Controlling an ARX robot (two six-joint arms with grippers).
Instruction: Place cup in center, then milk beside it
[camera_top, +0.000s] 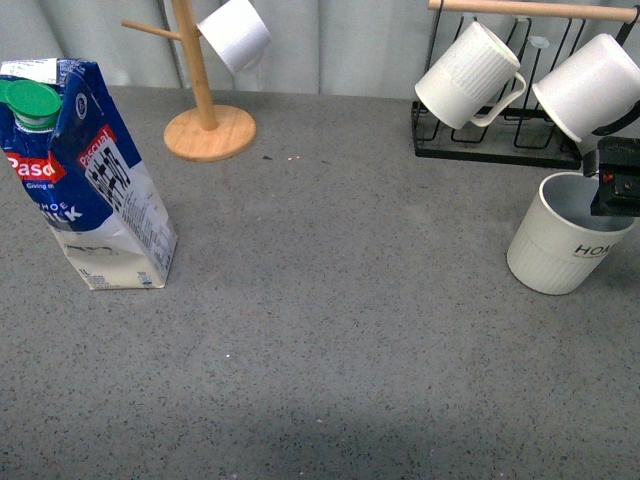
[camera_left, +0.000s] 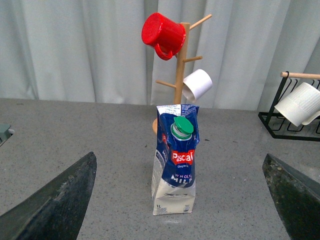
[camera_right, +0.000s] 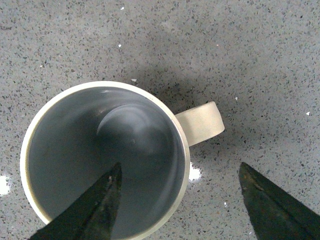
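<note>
The cup, off-white with "HOME" lettering and a ribbed lower half, stands at the right edge of the table. In the right wrist view the cup shows its grey-blue inside and small handle. My right gripper is open right above it, one finger over the inside, the other outside the rim. Its body shows in the front view. The milk, a blue and cream carton with a green cap, stands at the left. My left gripper is open, set back from the milk.
A wooden mug tree holds a white mug and a red mug at the back left. A black rack at the back right holds two white mugs, one ribbed. The grey tabletop lies between carton and cup.
</note>
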